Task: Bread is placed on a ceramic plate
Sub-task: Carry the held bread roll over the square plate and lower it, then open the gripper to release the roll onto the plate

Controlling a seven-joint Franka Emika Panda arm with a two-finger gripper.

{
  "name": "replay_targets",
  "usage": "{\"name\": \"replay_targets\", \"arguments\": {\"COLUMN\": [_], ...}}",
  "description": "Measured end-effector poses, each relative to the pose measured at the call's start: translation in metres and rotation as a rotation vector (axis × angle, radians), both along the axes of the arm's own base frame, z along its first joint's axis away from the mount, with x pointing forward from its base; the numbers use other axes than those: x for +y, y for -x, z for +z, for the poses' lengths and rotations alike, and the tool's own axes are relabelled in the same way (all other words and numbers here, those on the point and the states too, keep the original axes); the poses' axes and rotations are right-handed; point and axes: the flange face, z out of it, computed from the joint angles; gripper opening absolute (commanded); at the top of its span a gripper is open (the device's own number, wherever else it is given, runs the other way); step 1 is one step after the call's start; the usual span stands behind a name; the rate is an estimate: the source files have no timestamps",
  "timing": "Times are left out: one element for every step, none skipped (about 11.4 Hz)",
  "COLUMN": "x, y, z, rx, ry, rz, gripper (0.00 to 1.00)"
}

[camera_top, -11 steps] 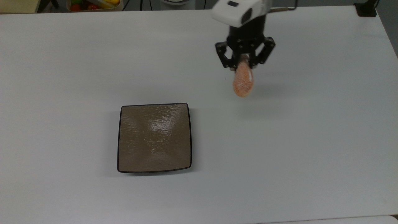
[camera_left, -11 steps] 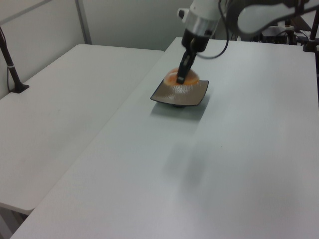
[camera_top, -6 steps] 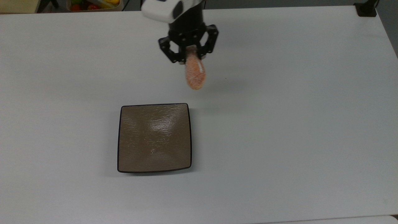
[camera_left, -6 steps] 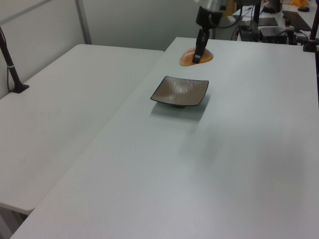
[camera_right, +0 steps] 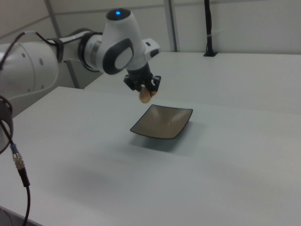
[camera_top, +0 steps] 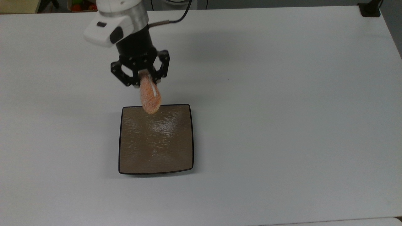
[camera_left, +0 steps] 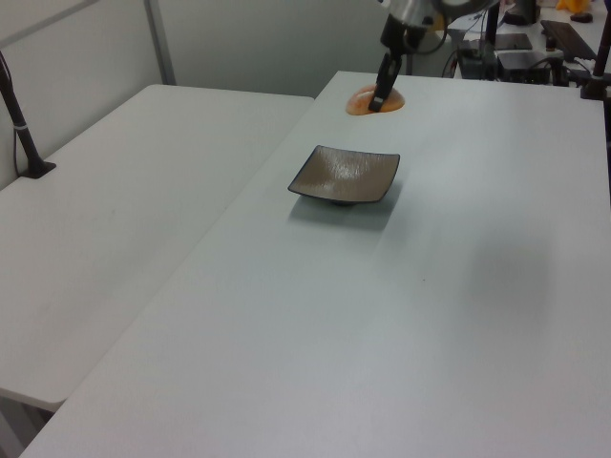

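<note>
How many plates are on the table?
1. The plate sits on the white table, just below the gripper in the top view. The gripper holds the bread in the air over the plate's top edge.

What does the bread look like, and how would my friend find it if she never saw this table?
Start at the big white table and find the square brown ceramic plate on it. Just past the plate's far edge in the top view, the black gripper hangs in the air holding the bread. It is a small oval roll, orange with a grainy sugary crust and one thin white stripe.
</note>
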Motion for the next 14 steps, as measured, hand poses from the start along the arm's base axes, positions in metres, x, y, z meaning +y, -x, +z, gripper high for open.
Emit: {"name": "replay_targets", "arguments": {"x": [-0.006,-0.009,-0.010,-0.011,-0.010,-0.009,-0.004,0.002,0.010,0.017,0.023,0.025,0.025,0.025], "y": [-0.011,-0.020,-0.028,-0.034,-0.039,-0.043,-0.046,-0.048,-0.049,-0.051,-0.051,-0.051,-0.051,-0.051], "z": [-0.017,-0.036,-0.056,-0.074,-0.092,-0.108,-0.124,-0.138,-0.150,-0.161,-0.169,-0.174,-0.175,-0.176], "rx": [-0.031,-0.055,-0.073,-0.086,-0.092,-0.093,-0.089,-0.086,-0.084,-0.083,-0.080,-0.076,-0.074,-0.073], "ry": [0.001,0.001,0.002,0.002,0.002,0.002,0.001,0.000,0.000,0.000,-0.001,-0.002,-0.002,-0.002], "rz": [-0.018,-0.030,-0.039,-0.047,-0.052,-0.053,-0.050,-0.044,-0.036,-0.029,-0.023,-0.023,-0.023,-0.023], "gripper": [0.28,0.28,0.29,0.30,0.32,0.32,0.33,0.45,0.74,1.00,1.00,1.00,1.00,1.00]}}
